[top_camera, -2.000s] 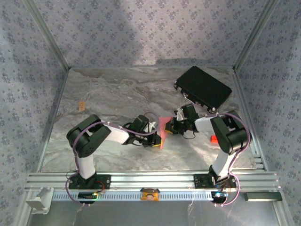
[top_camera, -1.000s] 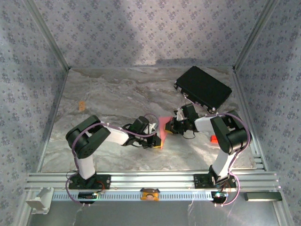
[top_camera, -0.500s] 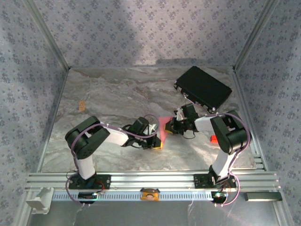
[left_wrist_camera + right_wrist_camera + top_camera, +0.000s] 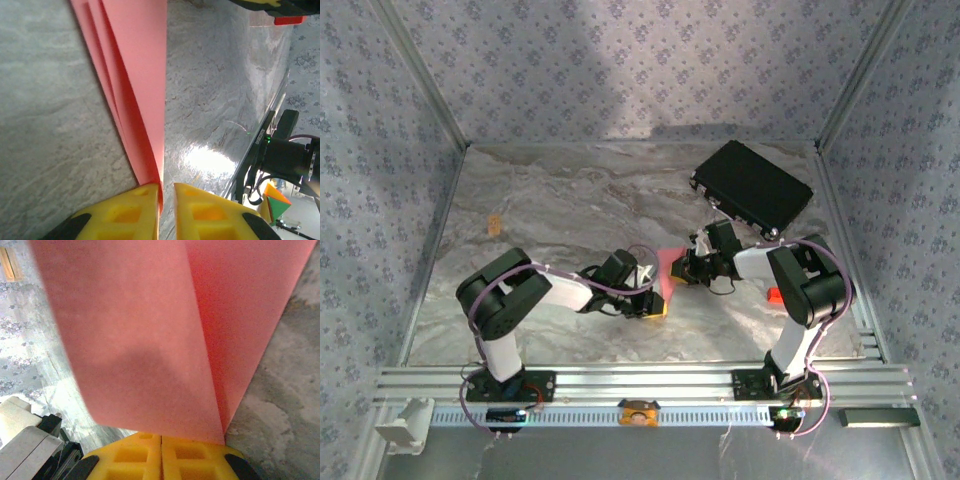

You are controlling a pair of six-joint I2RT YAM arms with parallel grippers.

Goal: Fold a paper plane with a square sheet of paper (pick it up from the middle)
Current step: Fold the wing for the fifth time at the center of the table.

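Note:
The square sheet of paper is salmon pink and folded lengthwise into layers. It lies mostly flat on the marble table, mid-way between the two arms. My right gripper is shut at the paper's right long side; in the right wrist view the paper runs straight out of the pressed-together yellow jaws. My left gripper is at the near end. In the left wrist view its jaws stand slightly apart, with the paper's folded edge lying in the gap against the left finger. Whether this has a paper plane's form I cannot tell.
A black rectangular case lies at the back right. A tiny orange tag sits at the far left of the table, and a small red piece lies by the right arm. An aluminium rail runs along the near edge.
The left gripper's jaws have parted a little from shut, loosening on the paper's near end, and it has slid slightly nearer. The right gripper and the paper have stayed put.

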